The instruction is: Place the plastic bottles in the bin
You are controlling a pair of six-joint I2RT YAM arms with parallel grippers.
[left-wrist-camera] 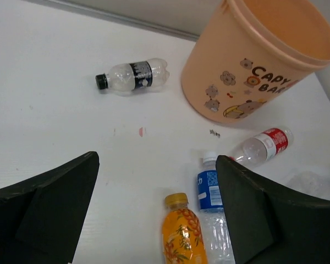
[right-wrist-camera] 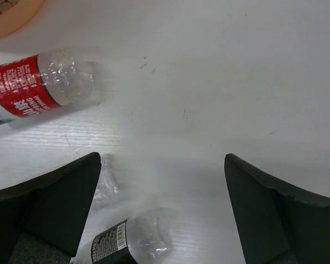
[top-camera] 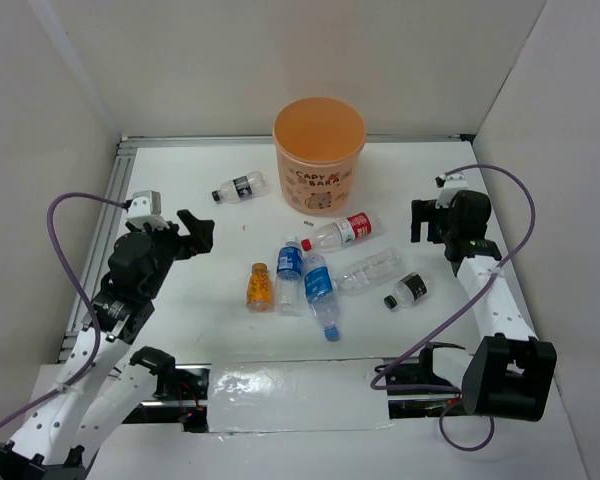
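- No pick has been made yet: all seven plastic bottles (top-camera: 320, 290) are seen lying on the desk (top-camera: 180, 180), most of them bunched at its centre.
- The bin (top-camera: 319, 140) is parked upright at 12 o'clock and looks empty.
- The left hand (left-wrist-camera: 157, 162) is spread wide with nothing held, and the same goes for the right hand (right-wrist-camera: 162, 159).
- Probably next: the left hand gets lowered across the black-labelled bottle at its 2 o'clock, then closed.
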